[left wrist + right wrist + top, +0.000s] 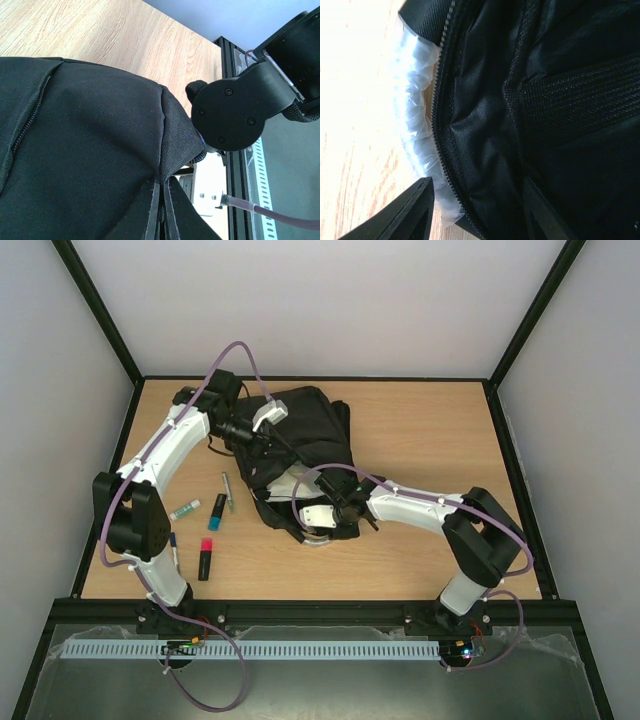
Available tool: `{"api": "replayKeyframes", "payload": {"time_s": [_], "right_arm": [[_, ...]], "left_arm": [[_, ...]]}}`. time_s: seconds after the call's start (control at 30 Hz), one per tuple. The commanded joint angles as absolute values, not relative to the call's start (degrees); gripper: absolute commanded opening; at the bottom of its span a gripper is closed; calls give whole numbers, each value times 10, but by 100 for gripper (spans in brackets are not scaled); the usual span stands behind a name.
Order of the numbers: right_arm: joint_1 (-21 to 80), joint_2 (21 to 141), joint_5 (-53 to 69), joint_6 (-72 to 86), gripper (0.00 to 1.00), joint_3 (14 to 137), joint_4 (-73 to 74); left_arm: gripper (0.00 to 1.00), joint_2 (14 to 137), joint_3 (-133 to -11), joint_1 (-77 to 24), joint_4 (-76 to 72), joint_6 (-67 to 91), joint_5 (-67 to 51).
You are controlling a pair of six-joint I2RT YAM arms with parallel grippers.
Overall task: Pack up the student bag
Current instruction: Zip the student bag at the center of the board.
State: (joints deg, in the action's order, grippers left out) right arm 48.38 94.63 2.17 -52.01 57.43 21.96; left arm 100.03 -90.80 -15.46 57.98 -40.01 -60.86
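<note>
The student bag lies in the middle of the table as a large black fabric backpack. My left gripper is at its upper left side. In the left wrist view that gripper is shut on a raised fold of the bag's black cloth. My right gripper is at the bag's near edge. In the right wrist view it stands open astride the zip rim, one finger outside by crinkled clear plastic, the other inside against the black lining.
Loose items lie on the wood left of the bag: a white-and-teal marker, a thin pen, a black-and-blue highlighter and a red-and-black highlighter. A black frame and pale walls bound the table.
</note>
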Motion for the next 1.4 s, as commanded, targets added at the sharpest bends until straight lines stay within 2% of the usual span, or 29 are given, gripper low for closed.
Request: {"api": "replayKeyframes", "payload": {"time_s": [0.0, 0.23, 0.4, 0.6, 0.73, 0.9, 0.97, 1.17, 1.2, 1.37], "right_arm": [[484, 959, 3, -555, 49, 559, 204], [484, 984, -32, -541, 44, 566, 176], [484, 982, -40, -532, 31, 572, 172], [484, 977, -63, -528, 31, 581, 155], [484, 990, -72, -537, 28, 578, 159], [485, 974, -48, -563, 39, 571, 184], [485, 976, -64, -558, 34, 574, 180], [485, 955, -56, -530, 4, 635, 224], [485, 941, -45, -526, 1, 650, 239], [485, 877, 2, -513, 1, 712, 320]], "left_arm": [[2, 977, -907, -153, 559, -398, -635], [2, 979, -906, -152, 558, -396, -637], [2, 980, -905, -152, 557, -396, -637], [3, 982, -904, -153, 555, -396, -641], [3, 984, -908, -152, 555, -396, -643], [3, 984, -907, -152, 554, -394, -644], [2, 983, -906, -152, 554, -395, -644], [2, 981, -907, -152, 551, -396, -639], [2, 982, -907, -152, 552, -396, -636], [2, 987, -910, -153, 553, -405, -621]]}}
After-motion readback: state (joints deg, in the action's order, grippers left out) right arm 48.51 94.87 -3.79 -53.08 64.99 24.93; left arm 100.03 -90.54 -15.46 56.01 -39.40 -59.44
